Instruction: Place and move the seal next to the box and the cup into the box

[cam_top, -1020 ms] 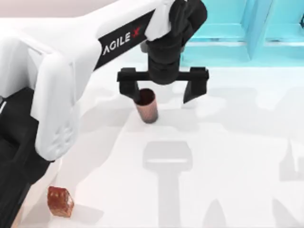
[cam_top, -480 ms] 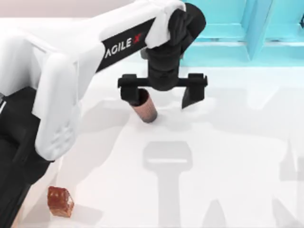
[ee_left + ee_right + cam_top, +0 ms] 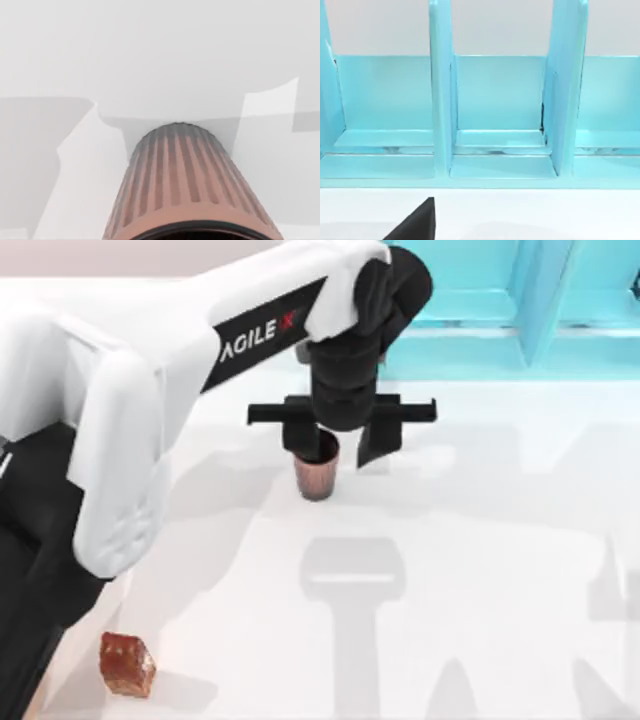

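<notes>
Left gripper (image 3: 341,448): fingers apart, straddling the ribbed cup (image 3: 316,468), which stands off-centre, nearer one finger. Risk: uneven closing tips the cup. Right gripper: state cannot be told.

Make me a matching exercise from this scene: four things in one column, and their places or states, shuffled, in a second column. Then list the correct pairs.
Things:
1. cup
2. seal
3. shelf frame
4. left gripper

Places or states:
A. turquoise, along the table's far edge
B. lying near the table's front left corner
C. open, fingers straddling a ribbed tumbler
D. standing upright mid-table, between two black fingers

Pairs: 1-D, 2-B, 3-A, 4-C
</notes>
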